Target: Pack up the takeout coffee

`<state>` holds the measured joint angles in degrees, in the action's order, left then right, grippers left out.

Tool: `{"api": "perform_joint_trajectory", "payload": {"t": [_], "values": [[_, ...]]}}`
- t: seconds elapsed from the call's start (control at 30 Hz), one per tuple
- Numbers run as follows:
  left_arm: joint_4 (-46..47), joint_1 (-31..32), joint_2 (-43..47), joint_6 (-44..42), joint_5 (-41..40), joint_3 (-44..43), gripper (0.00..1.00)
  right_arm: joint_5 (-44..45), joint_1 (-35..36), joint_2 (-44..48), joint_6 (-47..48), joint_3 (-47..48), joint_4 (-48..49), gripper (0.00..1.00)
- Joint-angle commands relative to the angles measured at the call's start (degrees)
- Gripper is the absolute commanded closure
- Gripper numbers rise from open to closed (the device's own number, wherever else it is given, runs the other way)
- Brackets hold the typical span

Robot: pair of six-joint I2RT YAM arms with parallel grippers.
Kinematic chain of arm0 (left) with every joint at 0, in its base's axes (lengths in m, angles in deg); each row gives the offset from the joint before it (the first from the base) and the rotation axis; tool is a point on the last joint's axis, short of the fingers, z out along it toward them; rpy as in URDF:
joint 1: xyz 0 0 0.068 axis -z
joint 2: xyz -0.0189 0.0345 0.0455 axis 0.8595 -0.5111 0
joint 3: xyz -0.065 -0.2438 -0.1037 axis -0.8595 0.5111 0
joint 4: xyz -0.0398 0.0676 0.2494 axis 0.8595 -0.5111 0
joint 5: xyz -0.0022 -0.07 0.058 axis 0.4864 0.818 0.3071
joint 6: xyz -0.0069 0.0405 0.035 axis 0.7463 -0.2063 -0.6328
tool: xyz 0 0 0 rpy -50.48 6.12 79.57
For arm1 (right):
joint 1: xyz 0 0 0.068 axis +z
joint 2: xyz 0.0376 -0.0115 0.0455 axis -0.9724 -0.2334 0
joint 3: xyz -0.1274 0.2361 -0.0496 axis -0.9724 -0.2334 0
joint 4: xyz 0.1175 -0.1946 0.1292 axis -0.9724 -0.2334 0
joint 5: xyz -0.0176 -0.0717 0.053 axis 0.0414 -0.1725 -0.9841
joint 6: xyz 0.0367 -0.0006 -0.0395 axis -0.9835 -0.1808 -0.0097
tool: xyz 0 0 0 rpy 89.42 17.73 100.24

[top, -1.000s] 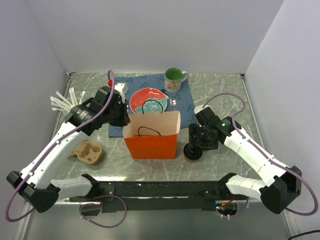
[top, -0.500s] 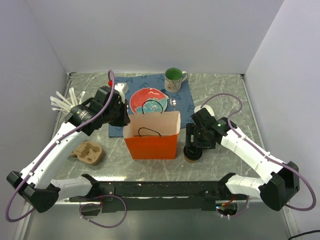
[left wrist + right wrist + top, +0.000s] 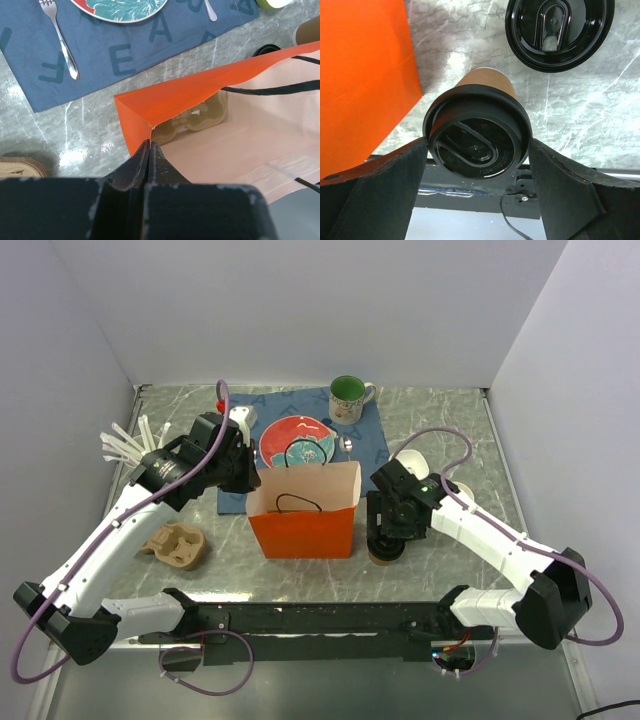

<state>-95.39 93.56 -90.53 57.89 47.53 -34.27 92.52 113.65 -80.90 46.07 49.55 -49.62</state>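
1. Grey marble desk (image 3: 450,430) lies between plain white walls. An orange bag (image 3: 302,530) stands open in the middle of the top view.
2. The takeout coffee (image 3: 476,131) stands on the desk just right of the bag, low in the middle of the top view. It is not in the bag yet.
3. The right hand (image 3: 478,150) is wide open over the cup. One finger sits on each side of the black lid, very close to it. It does not look like it is squeezing.
4. The left hand (image 3: 149,150) is shut tight. It pinches the bag's top edge near the upper left corner in the top view, which helps keep the mouth open.
5. If the right hand grabs only the lid, the lid could pop off and the coffee could spill.
6. If it squeezes too hard, the soft paper cup could get crushed.
7. The cup is very near the bag's wall, so a sideways lift could bump the bag. The cup could also catch on the black handle (image 3: 280,90) across the mouth.
8. A brown cup tray (image 3: 200,117) lies at the bottom of the bag. The cup could land on its edge and tip over.
9. Since one second ago, the right arm has slid left toward the bag and now covers the cup more. The cup, the bag and the left arm have stayed put.
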Motion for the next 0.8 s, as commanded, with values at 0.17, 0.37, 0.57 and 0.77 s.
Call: {"api": "perform_joint_trajectory", "payload": {"t": [0.17,0.37,0.57,0.77], "values": [[0.11,-0.12,-0.28,0.28,0.97,-2.19,0.95,4.63,1.61,-2.27,-0.07,0.31,-0.51,0.19],[-0.67,-0.12,-0.11,1.07,-0.77,-2.89,0.74,4.72,1.61,-1.39,0.45,0.57,-0.77,0.33],[-2.25,-0.12,0.69,2.04,-3.16,-3.94,0.58,4.81,1.70,0.19,2.12,2.15,-1.91,0.38],[-2.61,-0.12,1.13,2.92,-2.28,-4.12,0.64,4.98,1.70,1.68,3.09,3.38,-2.44,0.39]]}}
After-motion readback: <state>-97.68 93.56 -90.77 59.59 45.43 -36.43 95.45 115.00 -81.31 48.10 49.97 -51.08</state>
